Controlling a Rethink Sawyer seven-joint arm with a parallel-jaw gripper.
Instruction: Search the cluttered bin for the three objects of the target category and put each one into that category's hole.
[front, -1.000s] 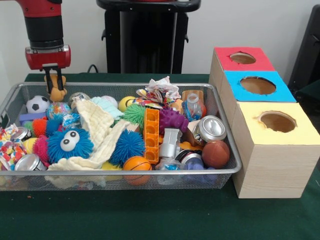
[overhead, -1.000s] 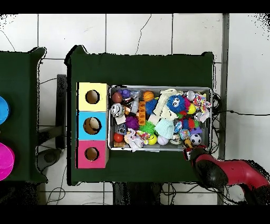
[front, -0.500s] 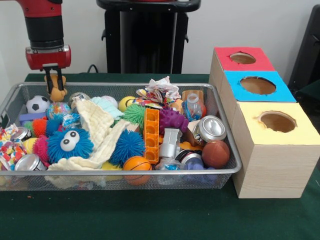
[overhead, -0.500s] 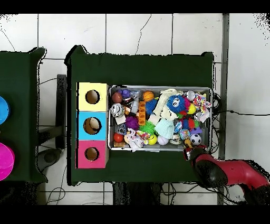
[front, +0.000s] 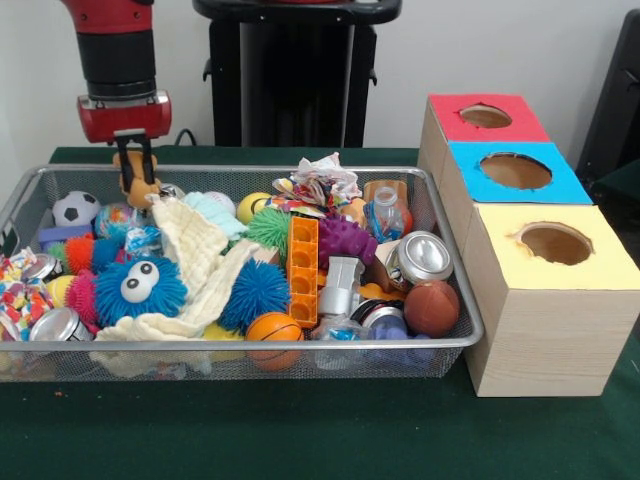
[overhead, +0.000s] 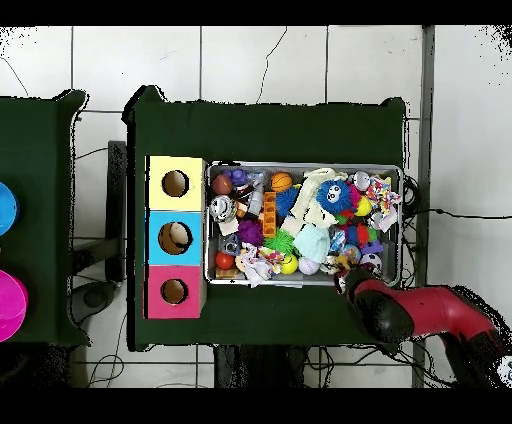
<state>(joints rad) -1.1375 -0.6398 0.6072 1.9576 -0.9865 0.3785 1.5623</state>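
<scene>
My gripper (front: 136, 172) hangs over the far left part of the wire bin (front: 440, 355), shut on a small tan plush toy (front: 140, 184) held just above the clutter. In the overhead view the arm's red and black wrist (overhead: 385, 310) covers the gripper and the toy at the bin's (overhead: 402, 222) lower right edge. The box with three holes stands beside the bin: a red-topped hole (front: 485, 116), a blue-topped hole (front: 515, 171) and a yellow-topped hole (front: 555, 243).
The bin holds a blue googly-eyed puff ball (front: 140, 287), a cream cloth (front: 195, 250), an orange block (front: 302, 270), a soccer ball (front: 74, 208), several cans (front: 425, 256), a purple spiky toy (front: 346, 238) and small balls (front: 431, 306). A black stand (front: 290, 80) rises behind the bin.
The arm has shifted to the right in the front view, toward the boxes, carrying the tan plush toy. The bin's contents have not moved.
</scene>
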